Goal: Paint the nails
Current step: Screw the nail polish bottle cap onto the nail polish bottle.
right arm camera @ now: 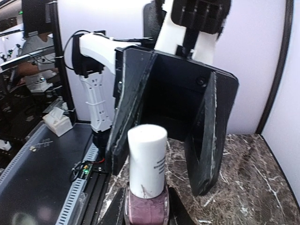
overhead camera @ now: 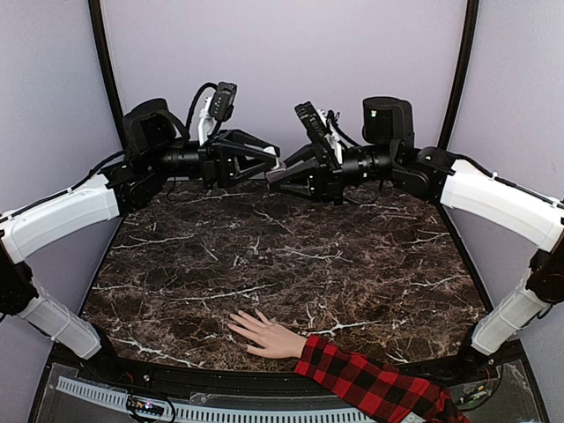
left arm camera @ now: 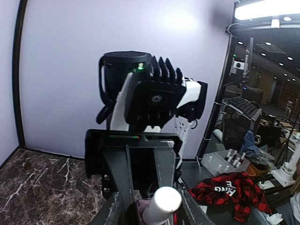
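**Top external view: arms raised at 12 o'clock, hand lying at 6 o'clock**

1. Desk (overhead camera: pixel 291 256): dark marble with white veins, fully in view from above.
2. Left arm (overhead camera: pixel 62 216) and right arm (overhead camera: pixel 498 198): each reaches in from its own side. The wrists face one another above the 12 o'clock edge of the desk, clear of the surface, tips close together.
3. Plaid sleeve (overhead camera: pixel 370 383): red and black. It enters from about 5 o'clock and crosses the near edge.
4. Hand (overhead camera: pixel 264 335): pale, lying flat on the desk at 6 o'clock, well apart from both arms. The fingers are spread and point toward 10 o'clock.
5. Right jaws: the right wrist view shows them closed on the base of a polish bottle (right arm camera: pixel 145 206), whose glass body shows mauve.
6. Left jaws: parted partway, seen head-on from the right wrist camera, one on each side of the bottle's top. Contact with it cannot be confirmed.
7. White cap (right arm camera: pixel 147 159): cylindrical, seated on the bottle, leaning slightly toward 11 o'clock. It also shows low in the left wrist view.
8. Nails (overhead camera: pixel 234 324): at the fingertips of the hand, too small to judge their colour.
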Motion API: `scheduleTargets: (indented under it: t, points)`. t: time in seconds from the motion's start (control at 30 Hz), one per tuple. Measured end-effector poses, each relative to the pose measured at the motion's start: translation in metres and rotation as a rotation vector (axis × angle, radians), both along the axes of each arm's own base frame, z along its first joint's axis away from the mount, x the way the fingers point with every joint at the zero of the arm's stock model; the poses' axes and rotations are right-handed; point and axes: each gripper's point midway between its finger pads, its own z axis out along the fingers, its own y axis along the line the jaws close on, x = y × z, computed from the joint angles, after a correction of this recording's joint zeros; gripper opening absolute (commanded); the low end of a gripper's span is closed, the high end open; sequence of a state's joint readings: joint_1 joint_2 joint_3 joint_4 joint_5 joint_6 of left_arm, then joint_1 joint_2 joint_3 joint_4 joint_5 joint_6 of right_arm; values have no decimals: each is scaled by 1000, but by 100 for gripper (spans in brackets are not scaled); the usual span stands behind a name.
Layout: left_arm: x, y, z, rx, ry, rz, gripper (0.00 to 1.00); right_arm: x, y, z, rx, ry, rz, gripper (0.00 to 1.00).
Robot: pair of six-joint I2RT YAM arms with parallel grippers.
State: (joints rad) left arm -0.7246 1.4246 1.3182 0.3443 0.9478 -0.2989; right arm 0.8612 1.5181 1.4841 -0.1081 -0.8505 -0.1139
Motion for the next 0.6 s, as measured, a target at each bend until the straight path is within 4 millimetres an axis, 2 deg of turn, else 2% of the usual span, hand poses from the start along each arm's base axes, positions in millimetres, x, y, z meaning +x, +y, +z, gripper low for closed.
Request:
scheduleTargets:
  t: [0.2,0.37,0.6]
  points:
    - [27,7,3,-3,22,177,40,36,-2,-5,-29,-36,-224,0]
    - [47,10,-1,11,42,299,40,66,-6,-14,-65,-55,-407,0]
    - [67,13,-8,24,85,403,39,82,-6,-19,-103,-110,-572,0]
